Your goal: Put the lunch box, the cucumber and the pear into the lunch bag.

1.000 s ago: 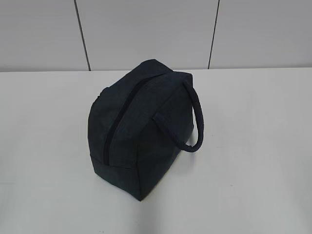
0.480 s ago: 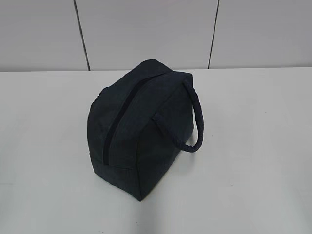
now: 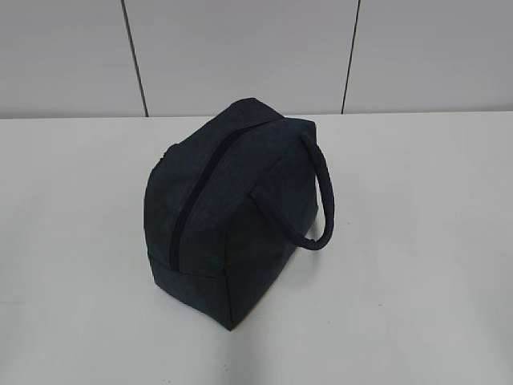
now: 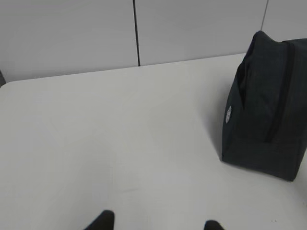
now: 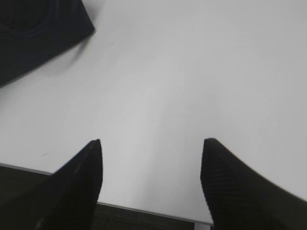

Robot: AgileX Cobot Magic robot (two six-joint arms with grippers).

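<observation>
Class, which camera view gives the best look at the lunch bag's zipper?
The exterior view: the whole lunch bag shows, with its zipper running along the top, apparently closed. The left wrist view shows only one end of the bag with part of the zipper line. The right wrist view catches just a dark corner, no zipper.

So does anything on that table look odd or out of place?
Nothing is spilled or damaged. The lunch bag stands upright on the white table, its zipper apparently shut. The one oddity: no lunch box, cucumber or pear shows in any view.
</observation>
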